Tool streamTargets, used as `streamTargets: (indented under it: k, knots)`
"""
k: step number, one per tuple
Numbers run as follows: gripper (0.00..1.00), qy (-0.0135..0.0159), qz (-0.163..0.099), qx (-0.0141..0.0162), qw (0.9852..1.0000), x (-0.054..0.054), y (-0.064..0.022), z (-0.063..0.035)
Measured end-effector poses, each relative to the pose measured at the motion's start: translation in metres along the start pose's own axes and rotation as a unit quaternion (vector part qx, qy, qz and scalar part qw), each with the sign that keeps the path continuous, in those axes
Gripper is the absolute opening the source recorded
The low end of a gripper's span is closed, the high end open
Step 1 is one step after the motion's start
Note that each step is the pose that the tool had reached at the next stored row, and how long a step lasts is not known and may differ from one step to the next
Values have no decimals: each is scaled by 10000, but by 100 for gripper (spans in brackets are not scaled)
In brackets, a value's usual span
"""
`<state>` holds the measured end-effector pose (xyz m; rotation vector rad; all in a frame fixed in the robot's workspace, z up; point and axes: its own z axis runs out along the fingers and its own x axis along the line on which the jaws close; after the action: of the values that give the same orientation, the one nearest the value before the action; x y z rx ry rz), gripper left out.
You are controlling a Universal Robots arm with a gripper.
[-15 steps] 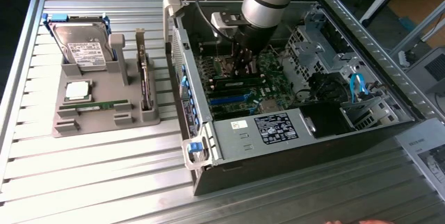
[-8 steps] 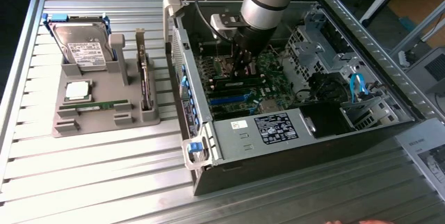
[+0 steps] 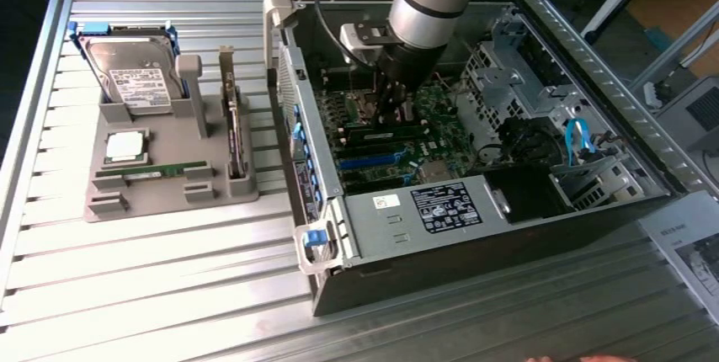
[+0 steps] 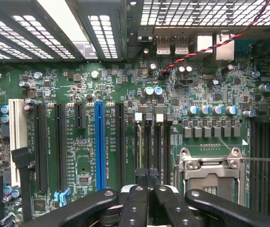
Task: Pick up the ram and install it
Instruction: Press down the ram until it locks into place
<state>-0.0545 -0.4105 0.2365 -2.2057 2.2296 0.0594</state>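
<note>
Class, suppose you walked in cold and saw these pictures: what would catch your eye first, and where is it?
First the robot arm plunging into the open computer case, its tool low over the green motherboard beside the memory slots. Next, in the wrist view, the bright blue expansion slot among the black ones. On the exterior view's left, a grey holder carries a hard drive, a processor and a ram stick.

ram sticks: 2; hard drive: 1; processor chip: 1; computer case: 1
</note>
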Motion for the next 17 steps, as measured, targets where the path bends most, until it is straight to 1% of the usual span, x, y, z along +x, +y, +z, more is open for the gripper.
streamTargets:
  k: [17]
  knots:
    - [10, -1, 0, 1, 10000, 9, 2, 17]
